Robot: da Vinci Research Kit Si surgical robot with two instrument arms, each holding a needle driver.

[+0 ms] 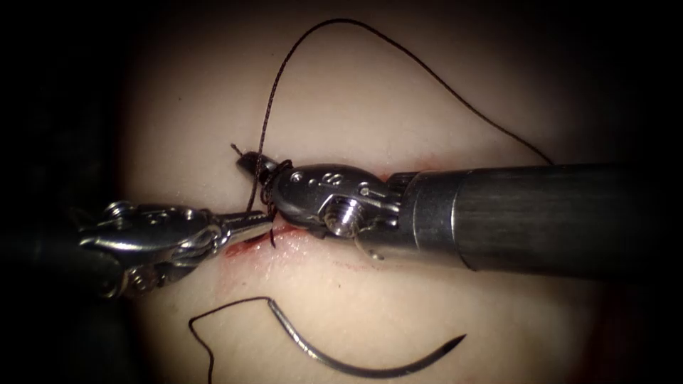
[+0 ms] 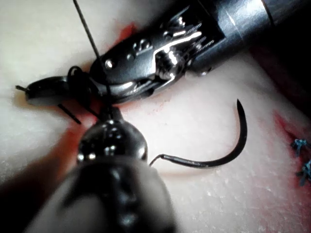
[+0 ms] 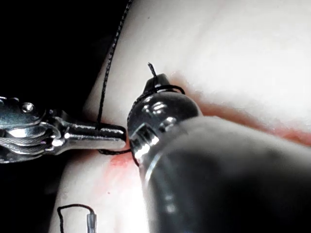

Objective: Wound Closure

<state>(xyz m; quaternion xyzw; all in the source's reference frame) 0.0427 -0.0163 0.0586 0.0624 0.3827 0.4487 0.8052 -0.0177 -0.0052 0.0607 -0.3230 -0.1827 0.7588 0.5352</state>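
Metal, thread, tissue: finishes noted.
My left tool and right tool are polished, glossy metal; my right shaft is duller, brushed grey. Needle at 6 o'clock: smooth dark metal. Thread: dark, matt, twisted. Tissue: pale, smooth, moist sheen.

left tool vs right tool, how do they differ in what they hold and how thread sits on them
The left tool grips the long thread just above the cut; the right tool pinches a short thread end. Loops wrap the right tool's jaws, none the left's. Both are shut; neither holds the needle, lying free on the tissue.
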